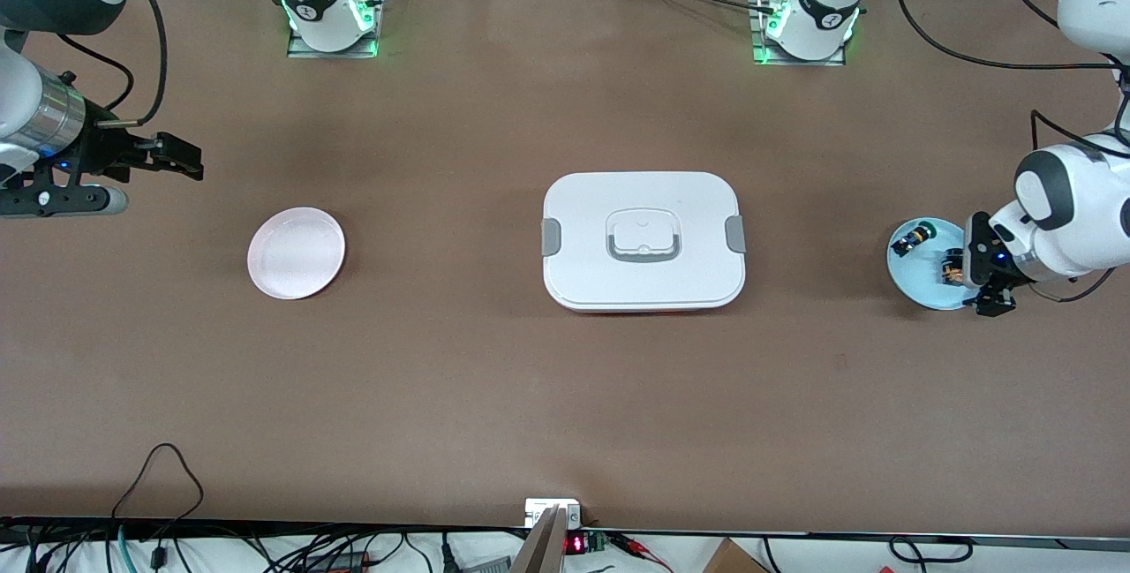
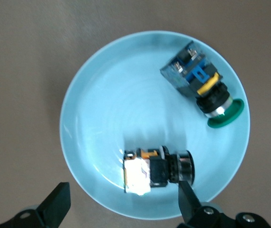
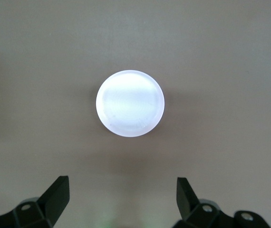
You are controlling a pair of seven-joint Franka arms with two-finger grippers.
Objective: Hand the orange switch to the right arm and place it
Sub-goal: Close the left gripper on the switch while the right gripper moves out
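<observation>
**Over the table, both of my grippers stand open**

Over the light blue plate [image 2: 92,95] at the left arm's end of the table, my left gripper [image 2: 121,202] hangs with fingers spread wide and holding nothing. Directly beneath it on the plate lies the orange switch [image 2: 157,170] (black barrel, orange band, on its side), one fingertip [image 2: 185,199] just beside its black end. Apart from it on the same plate rests a black-and-blue switch with a green cap [image 2: 202,85]. Midtable sits a white lidded box [image 1: 643,240] with grey latches. Toward the right arm's end, my right gripper [image 3: 121,199] waits in the air, likewise open and empty, near a pale pink plate [image 1: 296,252].
</observation>
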